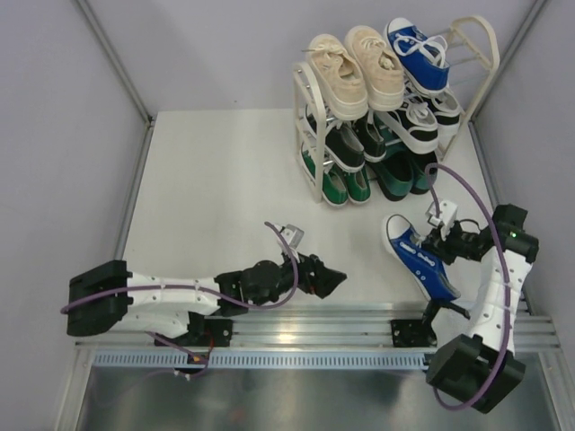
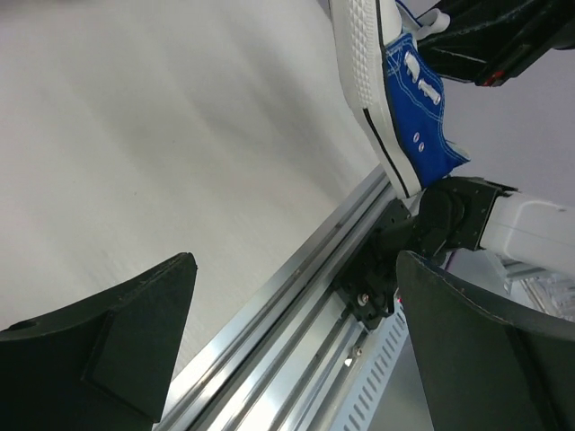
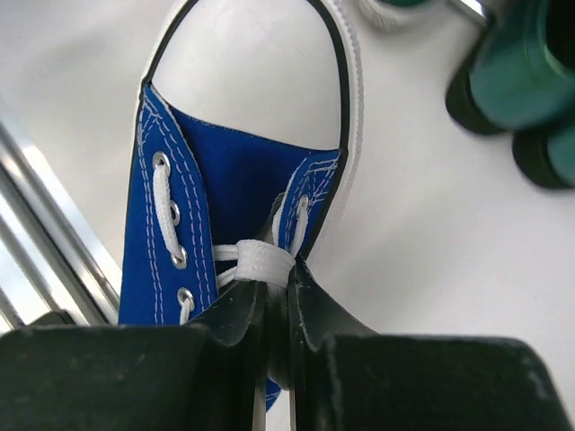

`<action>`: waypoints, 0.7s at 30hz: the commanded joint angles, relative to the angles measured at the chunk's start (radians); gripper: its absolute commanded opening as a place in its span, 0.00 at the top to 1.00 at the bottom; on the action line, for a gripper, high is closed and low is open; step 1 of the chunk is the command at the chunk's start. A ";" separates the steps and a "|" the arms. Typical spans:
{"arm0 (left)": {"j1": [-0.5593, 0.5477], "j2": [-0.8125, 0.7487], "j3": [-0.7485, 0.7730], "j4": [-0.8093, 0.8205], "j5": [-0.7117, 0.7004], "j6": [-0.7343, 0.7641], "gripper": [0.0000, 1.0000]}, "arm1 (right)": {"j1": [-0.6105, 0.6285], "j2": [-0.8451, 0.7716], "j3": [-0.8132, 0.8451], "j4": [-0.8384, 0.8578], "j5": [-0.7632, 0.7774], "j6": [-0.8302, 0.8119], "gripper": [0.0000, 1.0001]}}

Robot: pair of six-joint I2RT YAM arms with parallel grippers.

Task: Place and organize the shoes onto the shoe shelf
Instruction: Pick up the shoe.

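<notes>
My right gripper [image 1: 437,235] is shut on the laces and tongue of a blue white-laced canvas sneaker [image 1: 418,256] at the front right of the table, toe pointing toward the shoe shelf [image 1: 305,121]. In the right wrist view the fingers [image 3: 319,310] pinch the lace knot of this sneaker [image 3: 234,162]. It also shows in the left wrist view [image 2: 422,126]. The other blue sneaker [image 1: 418,49] lies on the shelf's top tier beside the cream sneakers [image 1: 359,63]. My left gripper [image 1: 337,280] is open and empty near the front edge; in its own view [image 2: 296,341] nothing sits between the jaws.
Lower tiers hold striped black-and-white sneakers [image 1: 422,121], black sneakers [image 1: 346,144], green canvas sneakers [image 1: 337,184] and dark green loafers [image 1: 400,171], the loafers also in the right wrist view [image 3: 521,81]. A metal rail [image 2: 305,296] runs along the table's front edge.
</notes>
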 commanded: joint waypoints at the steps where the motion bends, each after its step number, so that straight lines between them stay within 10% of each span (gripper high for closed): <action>1: 0.009 0.065 0.076 0.241 -0.008 0.057 0.02 | 0.110 -0.024 0.092 -0.084 -0.239 -0.064 1.00; 18: 0.042 0.336 0.322 0.322 0.126 -0.004 0.02 | 0.597 -0.145 0.072 0.390 -0.119 0.501 1.00; 21: 0.074 0.348 0.322 0.300 0.110 -0.090 0.14 | 0.638 -0.148 0.084 0.379 -0.118 0.512 1.00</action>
